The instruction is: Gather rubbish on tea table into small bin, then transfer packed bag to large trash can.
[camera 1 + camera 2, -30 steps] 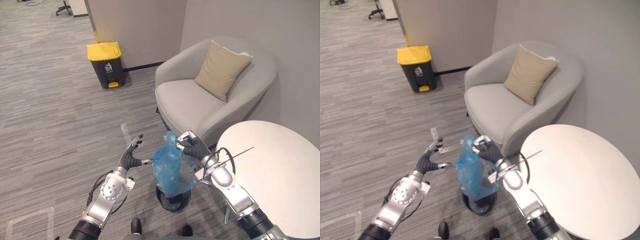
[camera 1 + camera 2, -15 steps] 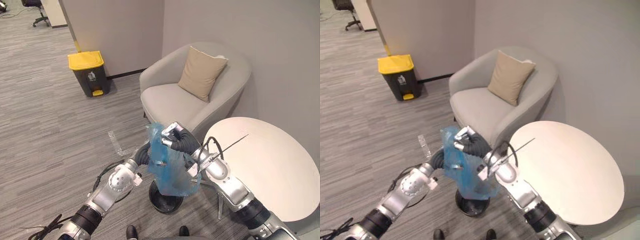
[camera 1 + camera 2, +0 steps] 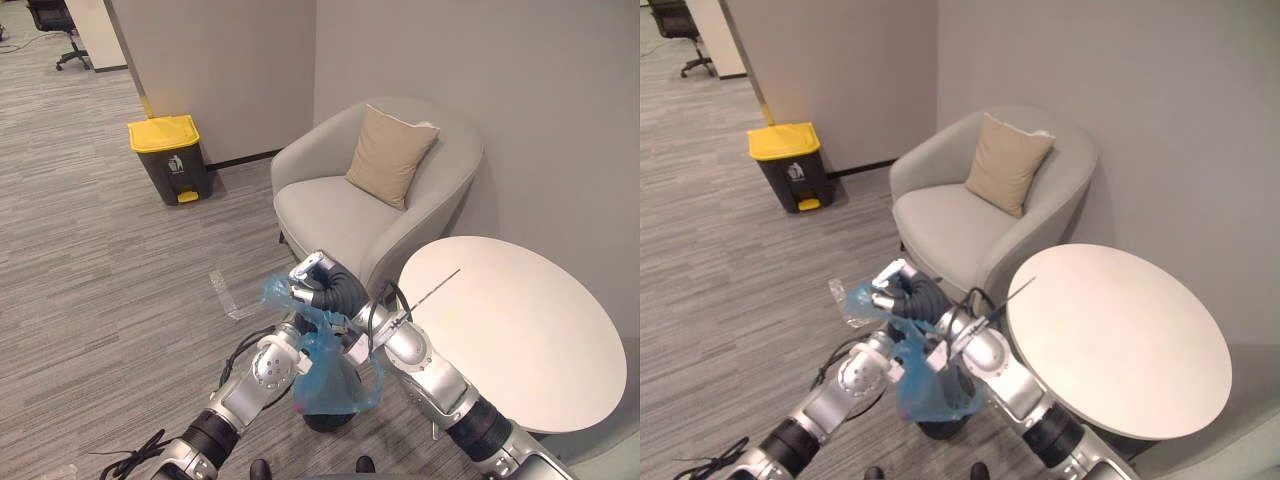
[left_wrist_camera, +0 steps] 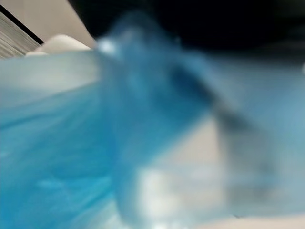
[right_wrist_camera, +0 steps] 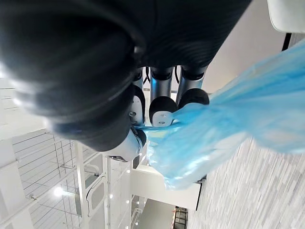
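Blue thin plastic rubbish bag hangs from my right hand in the left eye view, just off the near left edge of the round white tea table. Its gathered neck is bunched in my curled fingers. Its belly droops over the small black round bin on the floor, and I cannot tell whether the bottom is clear of the rim. My left hand is up against the far side of the bag, mostly hidden by the plastic. Well apart across the striped grey carpet, by the wall, stands the large dark grey trash can with the yellow lid. The pale grey armchair with its beige cushion sits between it and the table.

The right eye view gives the same layout, and the tabletop looks bare of rubbish.

The left wrist view has blue plastic pressed right up to it. Whether that hand grips anything I cannot tell.

The right wrist view is plain. My dark fingertips are closed with the thumb on a twisted strand of the bag, and the rest billows away past them.

I judge the gathering done and the lift-out under way. Next I need the bag drawn fully free of the bin and kept pinched tight, then carried over to the yellow-lidded can, whose lid is shut and will need opening.
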{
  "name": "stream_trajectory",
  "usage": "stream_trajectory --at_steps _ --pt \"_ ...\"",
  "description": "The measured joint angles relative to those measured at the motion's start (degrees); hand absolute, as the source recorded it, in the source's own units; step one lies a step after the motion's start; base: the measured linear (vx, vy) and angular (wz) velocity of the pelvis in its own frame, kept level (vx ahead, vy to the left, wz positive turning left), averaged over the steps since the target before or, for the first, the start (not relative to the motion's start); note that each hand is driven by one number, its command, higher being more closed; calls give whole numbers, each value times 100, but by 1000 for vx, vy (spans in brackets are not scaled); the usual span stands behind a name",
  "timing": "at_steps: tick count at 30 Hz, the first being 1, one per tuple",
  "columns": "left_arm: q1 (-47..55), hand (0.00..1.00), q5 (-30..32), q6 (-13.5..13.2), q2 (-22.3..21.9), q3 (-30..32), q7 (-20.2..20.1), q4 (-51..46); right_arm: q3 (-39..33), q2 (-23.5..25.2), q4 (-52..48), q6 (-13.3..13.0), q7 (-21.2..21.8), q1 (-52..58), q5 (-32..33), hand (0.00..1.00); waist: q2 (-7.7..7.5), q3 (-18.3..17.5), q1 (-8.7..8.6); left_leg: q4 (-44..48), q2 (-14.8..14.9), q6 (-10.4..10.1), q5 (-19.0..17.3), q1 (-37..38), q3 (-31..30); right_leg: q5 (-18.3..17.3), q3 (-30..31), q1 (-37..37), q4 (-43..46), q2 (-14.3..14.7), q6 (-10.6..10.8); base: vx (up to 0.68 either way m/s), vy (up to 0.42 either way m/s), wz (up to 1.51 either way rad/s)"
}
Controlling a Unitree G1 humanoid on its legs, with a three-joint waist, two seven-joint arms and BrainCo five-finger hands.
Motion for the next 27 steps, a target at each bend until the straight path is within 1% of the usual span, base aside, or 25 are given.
stream_trajectory --at_steps 3,11,15,16,20,21,22,23,24,27 --pt "0 100 58 21 -111 -2 78 174 36 0 2 77 0 0 128 100 0 0 -1 0 2 -4 0 -1 -2 1 3 -4 -2 2 1 0 0 0" --pt "5 100 -86 29 -176 5 81 299 38 31 5 78 11 5 149 100 0 -1 0 0 4 -5 6 -2 -1 9 20 -4 -6 18 15 26 -12 -1" --pt "26 100 -216 50 -180 58 72 299 18 144 155 71 19 21 80 100 0 -1 -1 0 3 -2 7 -1 -10 18 22 -3 -7 19 38 0 0 0" --pt "46 100 -246 71 -179 67 70 299 -16 225 258 63 31 29 17 100 -1 -1 -3 0 3 -2 7 -2 -20 18 21 -2 -7 19 38 0 0 0" --pt "125 100 -255 78 -182 82 43 299 -38 252 299 26 57 114 -287 100 -7 -5 -1 0 -1 -3 5 -2 -47 15 14 4 -7 17 39 0 0 0" --pt "149 100 -257 95 -181 131 31 299 -38 275 406 -19 60 142 -398 0 -12 -8 -2 0 -1 -3 5 -2 -57 12 11 4 -6 17 42 0 0 0" --pt "159 100 -258 147 -181 143 23 299 -77 321 561 -39 53 150 -607 0 -17 -12 -3 0 -1 -3 6 -2 -64 1 10 5 -5 17 57 0 0 0" --pt "169 100 -259 155 -183 148 14 299 -92 335 615 -43 52 155 -651 0 -19 -13 -3 0 -2 -3 6 -2 -67 0 8 6 -4 16 59 0 0 0" --pt "207 100 -262 176 -201 186 -39 299 -147 350 713 -45 32 191 -879 0 -26 -18 -3 0 -2 -3 5 -2 -74 -1 3 7 -4 15 60 0 0 0" --pt "299 100 -273 184 -230 285 -55 299 -244 342 778 -48 -28 353 -1294 0 -45 -30 2 0 -2 -3 4 -3 -84 -2 -7 11 -3 5 61 0 0 0"
